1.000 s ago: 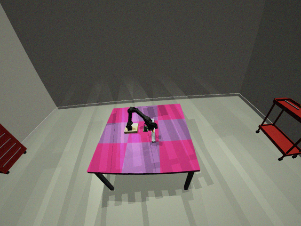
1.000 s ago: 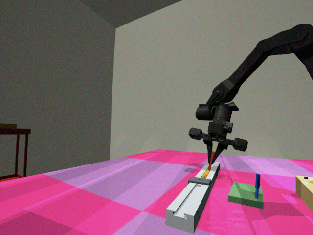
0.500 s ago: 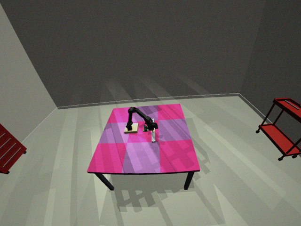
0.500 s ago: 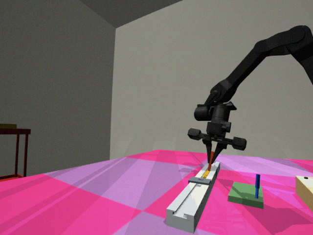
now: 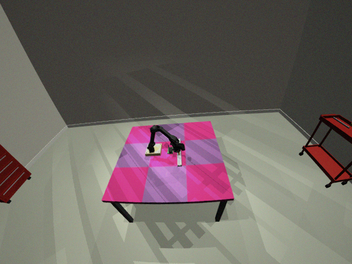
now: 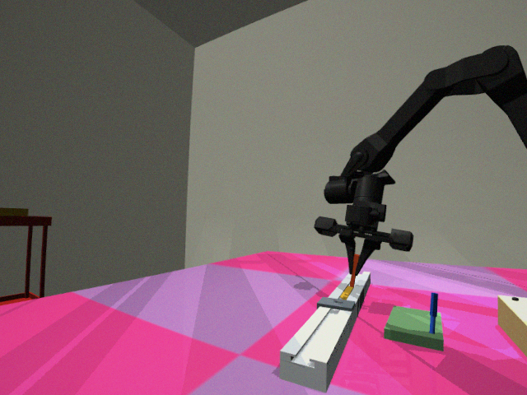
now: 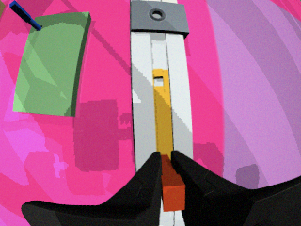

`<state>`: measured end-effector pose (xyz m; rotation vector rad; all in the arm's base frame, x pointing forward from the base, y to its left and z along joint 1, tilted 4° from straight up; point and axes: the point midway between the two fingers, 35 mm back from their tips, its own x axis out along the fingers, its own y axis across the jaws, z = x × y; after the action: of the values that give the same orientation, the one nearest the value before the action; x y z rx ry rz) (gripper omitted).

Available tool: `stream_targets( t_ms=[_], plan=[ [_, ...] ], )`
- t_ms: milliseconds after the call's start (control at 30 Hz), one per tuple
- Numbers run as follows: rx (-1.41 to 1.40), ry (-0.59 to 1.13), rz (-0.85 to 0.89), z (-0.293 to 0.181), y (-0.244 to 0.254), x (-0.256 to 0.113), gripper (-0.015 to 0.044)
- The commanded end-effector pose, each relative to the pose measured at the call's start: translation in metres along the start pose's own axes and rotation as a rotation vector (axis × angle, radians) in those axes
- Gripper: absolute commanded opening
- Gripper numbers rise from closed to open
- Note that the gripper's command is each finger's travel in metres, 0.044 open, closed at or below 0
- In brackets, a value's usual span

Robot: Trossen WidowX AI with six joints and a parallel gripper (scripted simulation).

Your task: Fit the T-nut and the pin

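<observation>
Wrist view: your gripper (image 5: 179,152) (image 6: 352,272) (image 7: 165,157) pinches the orange handle (image 6: 355,267) (image 7: 172,188) at bottom centre; probably sliding now, so push toward the bracket (image 6: 336,303) (image 7: 159,19), top centre.

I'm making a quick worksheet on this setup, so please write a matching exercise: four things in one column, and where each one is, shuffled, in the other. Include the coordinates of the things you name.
1. Orange handle (image 6: 353,278) (image 7: 173,198)
2. Blue pin (image 6: 433,312) (image 7: 25,15)
3. Dark bracket (image 6: 336,303) (image 7: 141,19)
4. Brass T-nut (image 6: 347,292) (image 7: 163,113)

A. Stands in the green tray (image 6: 410,321) (image 7: 52,71)
B. Along the slot of the aluminum rail (image 6: 325,336) (image 7: 143,118)
C. Between the gripper's (image 6: 353,271) (image 7: 166,153) fingers
D. Across the rail

Pairs: 1-C, 2-A, 3-D, 4-B
</observation>
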<state>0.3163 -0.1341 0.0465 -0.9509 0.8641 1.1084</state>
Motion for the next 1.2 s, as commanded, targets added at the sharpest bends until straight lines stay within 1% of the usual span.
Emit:
stream_targets(
  t_ms=[0, 1167],
  plan=[
    [0.007, 0.004, 0.008, -0.0010, -0.0013, 0.0001, -0.0150],
    [0.028, 0.003, 0.073, -0.0011, -0.0055, 0.0007, -0.0150]
  ],
)
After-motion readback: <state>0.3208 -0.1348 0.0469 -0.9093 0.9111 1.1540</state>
